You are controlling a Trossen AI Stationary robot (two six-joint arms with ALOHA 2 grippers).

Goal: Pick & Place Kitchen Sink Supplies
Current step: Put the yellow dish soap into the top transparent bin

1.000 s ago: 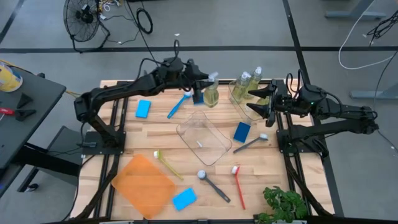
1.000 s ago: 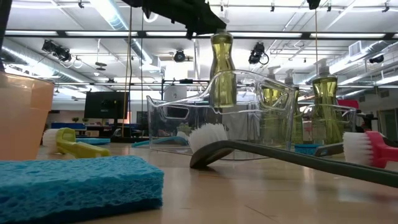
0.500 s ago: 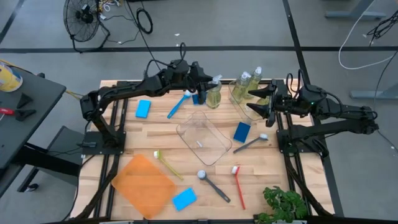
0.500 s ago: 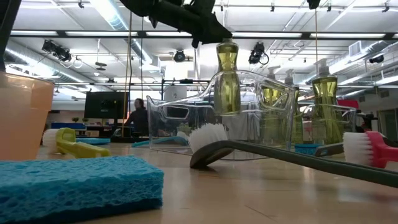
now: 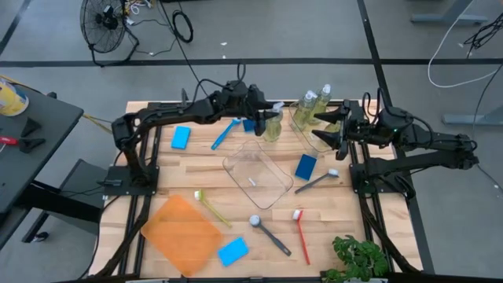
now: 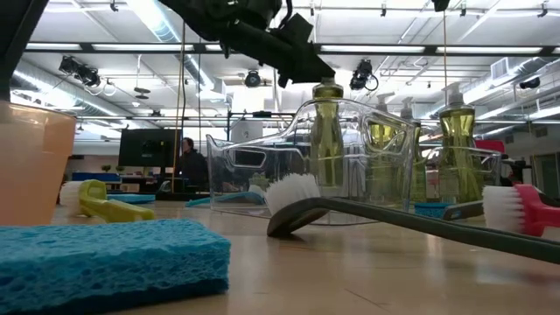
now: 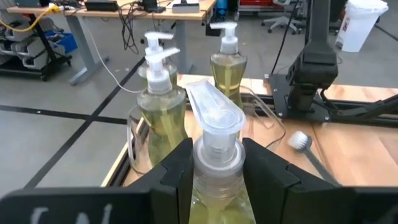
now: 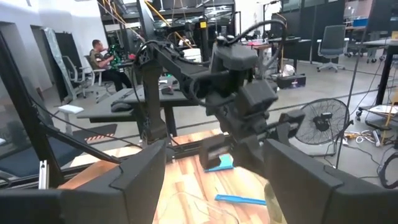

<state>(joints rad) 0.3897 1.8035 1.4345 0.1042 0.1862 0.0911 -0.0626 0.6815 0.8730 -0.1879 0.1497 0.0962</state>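
- Left gripper [image 5: 266, 119] held a soap bottle [image 5: 271, 126] by the neck at the table's far edge; three more bottles [image 5: 313, 106] in a clear tub [image 5: 305, 126] stood just beside, blocking that side.
- Right gripper [image 5: 328, 130] sat open just past that tub, closing the gap further.
- Empty clear tub [image 5: 258, 174] filled mid-table.
- Blue brush [image 5: 225, 132] and blue sponge [image 5: 181, 137] lay under the left arm.
- Bare wood [image 5: 189, 177] between sponge and orange tray [image 5: 181, 233] looked passable, probably.
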